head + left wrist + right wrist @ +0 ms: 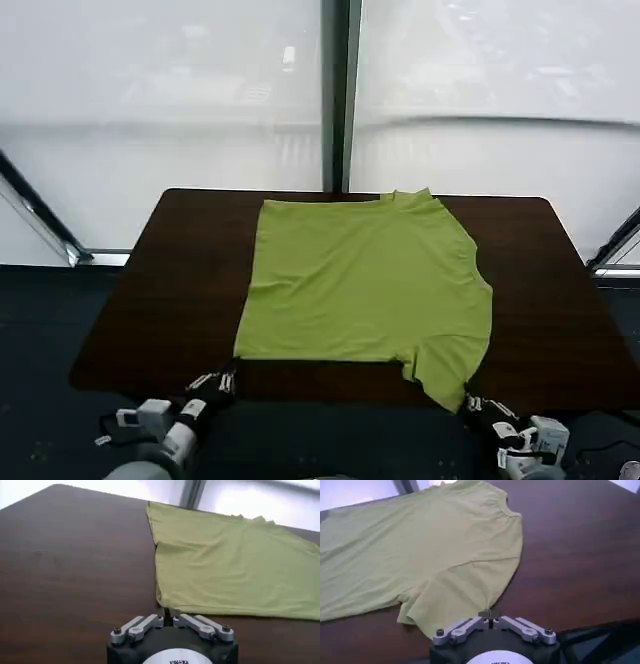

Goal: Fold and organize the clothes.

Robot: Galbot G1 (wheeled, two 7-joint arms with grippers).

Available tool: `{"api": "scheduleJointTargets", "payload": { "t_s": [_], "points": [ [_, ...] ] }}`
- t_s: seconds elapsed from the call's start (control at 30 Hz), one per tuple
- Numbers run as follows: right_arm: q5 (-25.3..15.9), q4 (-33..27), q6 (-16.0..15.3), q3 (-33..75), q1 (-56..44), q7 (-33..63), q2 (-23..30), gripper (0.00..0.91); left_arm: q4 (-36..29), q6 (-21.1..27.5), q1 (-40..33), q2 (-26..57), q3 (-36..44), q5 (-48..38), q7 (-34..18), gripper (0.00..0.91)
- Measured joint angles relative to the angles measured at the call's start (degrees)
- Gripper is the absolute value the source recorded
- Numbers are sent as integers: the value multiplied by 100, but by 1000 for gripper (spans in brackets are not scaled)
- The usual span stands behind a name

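The lime-green t-shirt (365, 285) is seen spread flat at the centre of the dark wooden surface (170, 290), one sleeve reaching the lower right edge. The left gripper (222, 380) and right gripper (478, 405), at the frame's bottom, are clenched, grasping the t-shirt's edge. Frosted window panels (160, 90) stand behind.

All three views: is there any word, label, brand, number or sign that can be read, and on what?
None can be read.
White disc on the left gripper body: dark lettering, cut off and too blurred to read.
White disc on the right gripper body: the same.
Lime-green t-shirt: no print on the side facing up.
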Motion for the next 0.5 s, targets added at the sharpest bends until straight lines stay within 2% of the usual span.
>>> {"api": "scheduleJointTargets", "payload": {
  "t_s": [0.5],
  "points": [
    [49, 301, -121, 18, -410, 142, -79, 0, -523, -16, 659, 89, -295, 4, -3, 0]
  ]
}}
